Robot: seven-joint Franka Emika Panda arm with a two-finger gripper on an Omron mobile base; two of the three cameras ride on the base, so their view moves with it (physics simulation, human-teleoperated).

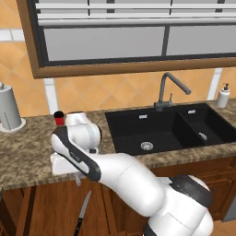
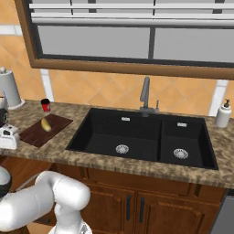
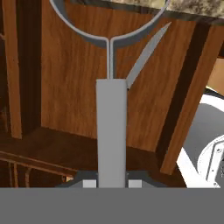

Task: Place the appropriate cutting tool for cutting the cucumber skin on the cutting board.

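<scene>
The peeler (image 3: 111, 127) is held by its handle in the closed pincer (image 3: 111, 181), loop head forward, for carriage to the cutting board (image 2: 34, 132) beside the cucumber (image 2: 45, 124).

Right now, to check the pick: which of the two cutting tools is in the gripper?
The grey metal peeler with the looped head, its handle held in the gripper. The black-handled knife is free, in the open wooden drawer.

Peeler (image 3: 111, 127) head cut by top edge, fingers visible
</scene>
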